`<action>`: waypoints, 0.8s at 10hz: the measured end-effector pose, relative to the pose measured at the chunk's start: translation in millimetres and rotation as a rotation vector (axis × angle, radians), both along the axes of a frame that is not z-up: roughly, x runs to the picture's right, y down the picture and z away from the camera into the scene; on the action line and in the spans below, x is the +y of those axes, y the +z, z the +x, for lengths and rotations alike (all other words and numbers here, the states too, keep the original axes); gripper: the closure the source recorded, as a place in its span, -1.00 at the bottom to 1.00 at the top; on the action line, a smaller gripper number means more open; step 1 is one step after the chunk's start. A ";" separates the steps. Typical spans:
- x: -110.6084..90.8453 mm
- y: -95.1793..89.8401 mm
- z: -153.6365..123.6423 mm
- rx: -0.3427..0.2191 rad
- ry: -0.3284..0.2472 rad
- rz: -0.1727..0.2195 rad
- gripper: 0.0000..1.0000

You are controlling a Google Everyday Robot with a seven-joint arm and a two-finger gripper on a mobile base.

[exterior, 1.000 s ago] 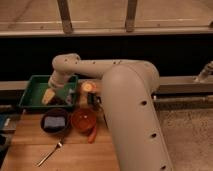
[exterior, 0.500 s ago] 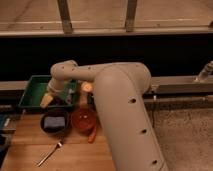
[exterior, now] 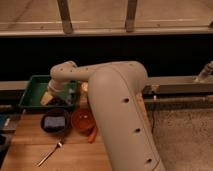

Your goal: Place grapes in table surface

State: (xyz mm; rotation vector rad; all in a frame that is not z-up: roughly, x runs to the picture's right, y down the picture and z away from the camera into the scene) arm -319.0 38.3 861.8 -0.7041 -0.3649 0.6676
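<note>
Tray: a green tray (exterior: pixel 31 93) sits at the far left edge of the table top (exterior: pixel 27 146), and a yellow piece of the gripper shows over its near part.
Bowls: on the wood in front of the tray I see a dark bowl (exterior: pixel 54 122) with a blue-grey sponge (exterior: pixel 53 121) in it. An orange-red bowl (exterior: pixel 82 120) stands just beside it on the right.
Small things: a fork (exterior: pixel 50 154) lies slantwise on the bare wood nearer to me. An orange stick (exterior: pixel 92 134) rests against the near right side of the orange-red bowl.
In the way: the robot's own thick cream arm (exterior: pixel 120 110) rises from the lower right and hides the right half of the table from me.
Gripper: the gripper (exterior: pixel 53 91) hangs at the end of the bent wrist, over the tray.
Opening: its jaws are spread wide. I cannot make out anything held in them.
Grapes: I cannot pick out the grapes anywhere, neither in the tray nor on the wood that shows.
</note>
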 end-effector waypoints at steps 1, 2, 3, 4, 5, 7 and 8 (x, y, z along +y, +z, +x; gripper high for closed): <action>-4.0 9.7 2.8 0.015 0.005 -0.003 -0.60; -5.9 18.4 2.9 0.025 0.008 -0.010 -0.60; -4.3 27.2 3.8 0.034 0.009 -0.019 -0.60; 1.8 39.2 5.6 0.041 0.015 -0.037 -0.60; 6.2 46.9 7.2 0.044 0.021 -0.050 -0.60; 16.0 58.2 7.7 0.043 0.031 -0.078 -0.60; 23.0 61.5 5.3 0.034 0.037 -0.097 -0.60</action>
